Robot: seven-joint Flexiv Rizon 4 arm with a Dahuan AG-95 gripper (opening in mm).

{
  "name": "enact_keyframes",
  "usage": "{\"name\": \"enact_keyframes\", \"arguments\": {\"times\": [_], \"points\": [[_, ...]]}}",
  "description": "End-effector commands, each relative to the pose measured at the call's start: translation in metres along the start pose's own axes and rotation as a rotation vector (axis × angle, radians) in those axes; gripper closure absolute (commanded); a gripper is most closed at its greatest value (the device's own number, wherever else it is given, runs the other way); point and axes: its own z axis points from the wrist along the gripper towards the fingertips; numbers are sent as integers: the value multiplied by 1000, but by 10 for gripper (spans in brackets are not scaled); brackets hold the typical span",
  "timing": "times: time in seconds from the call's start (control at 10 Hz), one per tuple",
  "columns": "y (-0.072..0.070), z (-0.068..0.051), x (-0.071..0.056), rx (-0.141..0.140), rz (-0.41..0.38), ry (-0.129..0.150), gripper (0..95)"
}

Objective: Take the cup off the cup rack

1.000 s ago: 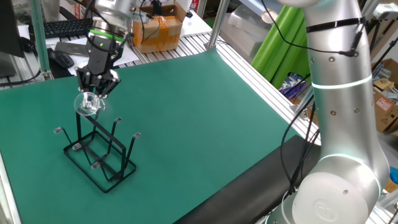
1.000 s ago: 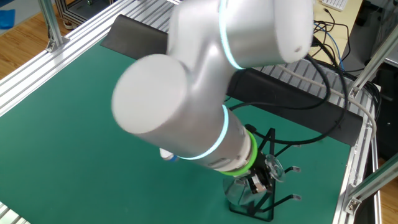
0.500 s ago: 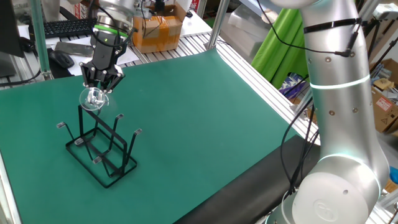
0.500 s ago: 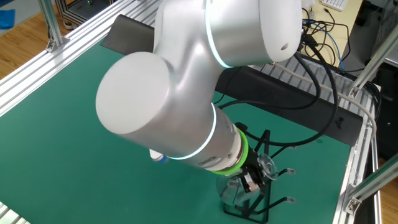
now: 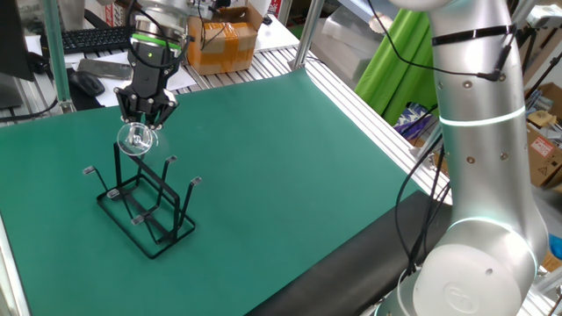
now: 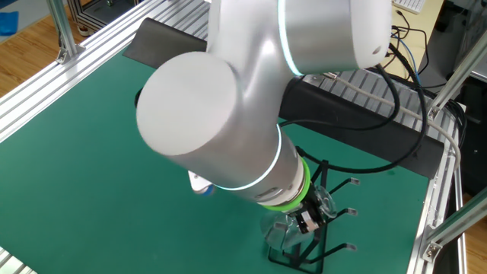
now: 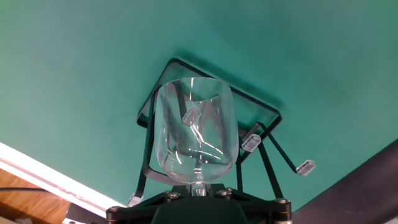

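My gripper (image 5: 145,114) is shut on the stem of the cup (image 5: 134,139), a clear wine glass hanging bowl-down just above the left end of the cup rack (image 5: 147,211). In the hand view the bowl of the cup (image 7: 196,130) reaches out from my gripper (image 7: 198,190) over the black wire base of the cup rack (image 7: 268,116). A bent prong tip shows through the glass, and I cannot tell whether it is inside the bowl. In the other fixed view the arm hides only part of the cup (image 6: 283,233) and the cup rack (image 6: 333,228).
The rack stands on a green mat (image 5: 290,167). A keyboard (image 5: 92,39) and a cardboard box (image 5: 224,39) lie beyond the mat's far edge. An aluminium frame rail (image 5: 369,105) borders the right side. The arm's base (image 5: 479,237) stands at the near right.
My gripper has carried the glass a little up and towards the far side. The rack has slid slightly the same way on the mat. The jaws stay shut.
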Motion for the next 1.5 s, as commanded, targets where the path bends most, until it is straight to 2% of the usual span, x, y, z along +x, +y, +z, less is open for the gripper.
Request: {"name": "enact_keyframes", "arguments": {"times": [0.1,0.3,0.7,1.0,1.3,1.5], "points": [[1,0,0,0,-2,7,950],[0,2,1,-6,8,61,950],[-2,5,9,-18,25,93,950],[-1,5,10,-49,42,151,950],[-1,5,13,-45,45,163,950],[-1,5,20,-40,55,181,950]]}}
